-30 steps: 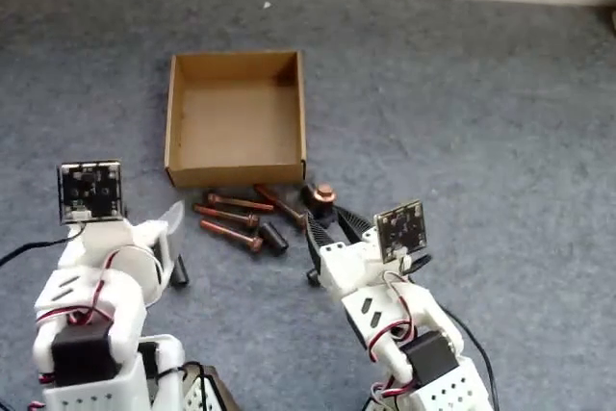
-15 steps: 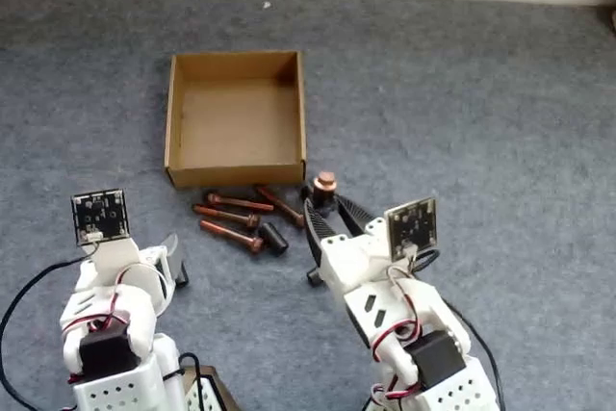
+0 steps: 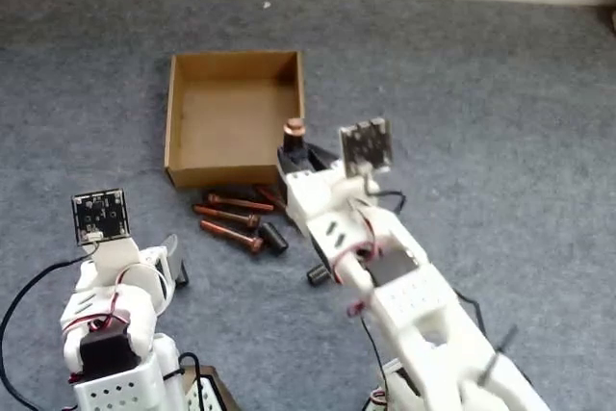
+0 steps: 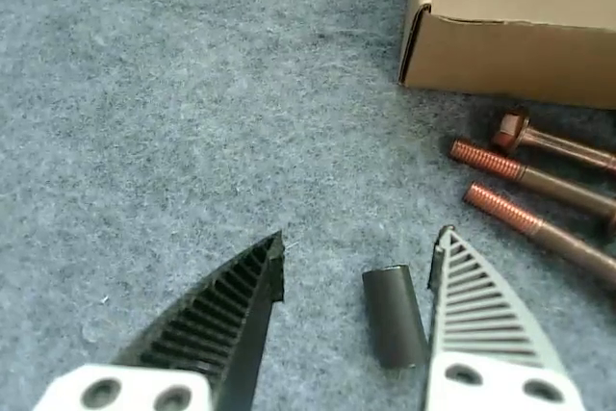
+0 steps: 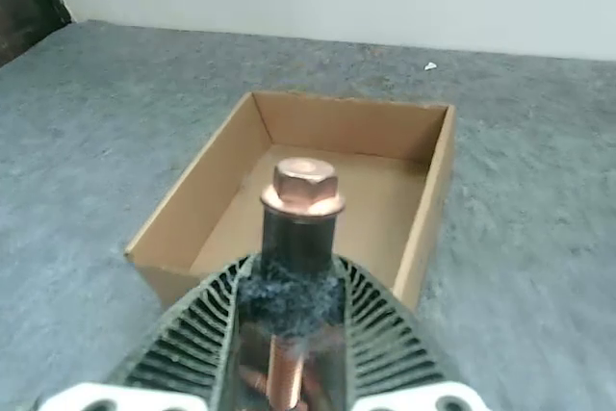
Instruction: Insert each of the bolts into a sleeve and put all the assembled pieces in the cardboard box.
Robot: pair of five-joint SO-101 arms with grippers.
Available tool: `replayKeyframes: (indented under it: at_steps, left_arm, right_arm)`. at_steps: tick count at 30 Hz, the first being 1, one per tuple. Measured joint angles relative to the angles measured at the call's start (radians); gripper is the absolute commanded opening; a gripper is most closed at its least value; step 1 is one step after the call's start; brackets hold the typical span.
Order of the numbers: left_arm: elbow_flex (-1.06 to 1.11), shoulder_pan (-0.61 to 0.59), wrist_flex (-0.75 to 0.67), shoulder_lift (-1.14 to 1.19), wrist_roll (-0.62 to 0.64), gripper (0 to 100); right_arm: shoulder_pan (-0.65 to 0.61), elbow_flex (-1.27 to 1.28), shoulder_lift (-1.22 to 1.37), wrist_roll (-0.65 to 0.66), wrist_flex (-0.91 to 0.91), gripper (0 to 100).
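My right gripper (image 5: 296, 276) is shut on a black sleeve (image 5: 298, 243) with a copper bolt (image 5: 303, 188) through it, held upright. In the high view this assembled piece (image 3: 293, 146) hangs at the near right corner of the cardboard box (image 3: 171, 113); the box (image 5: 183, 214) is open and empty just beyond it. Several loose copper bolts (image 3: 236, 204) lie on the carpet in front of the box. My left gripper (image 4: 359, 249) is open just above the carpet, with a loose black sleeve (image 4: 395, 315) lying beside its pale finger. Three bolts (image 4: 529, 180) lie beyond it.
Another black sleeve (image 3: 273, 238) rests beside the bolts and one more (image 3: 318, 274) lies under the right arm. Grey carpet covers the table, with open room to the left and right of the box. A box corner (image 4: 423, 40) stands ahead of my left gripper.
The right arm has lifted the bolt-and-sleeve piece off the carpet and carried it up to the box's near right corner. The left arm moved down early on, then stayed still.
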Motion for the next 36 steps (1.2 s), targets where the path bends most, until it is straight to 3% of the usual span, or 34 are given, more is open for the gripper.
replayKeyframes:
  at_steps: [9,14,18,24,28,36]
  left_arm:
    - [0.000,0.000,0.000,0.000,-0.003,26]
    - [0.000,0.000,0.000,0.000,-0.003,26]
    - [0.000,0.000,0.000,0.000,-0.003,26]
    - [0.000,0.000,0.000,0.000,-0.003,26]
    - [0.000,0.000,0.000,0.000,-0.003,26]
    - [0.000,0.000,0.000,0.000,-0.003,26]
  right_arm:
    - [0.000,-0.097,0.410,0.000,-0.339,0.6]
    - [0.000,-0.152,0.546,0.000,-0.407,0.6]
    - [0.000,-0.201,0.617,0.000,-0.411,1.4]
    - [-0.003,-0.230,0.654,0.000,-0.411,19.5]
    - [-0.003,-0.232,0.652,-0.078,-0.414,23.6]
    - [-0.003,-0.296,0.548,-0.120,-0.098,23.5]
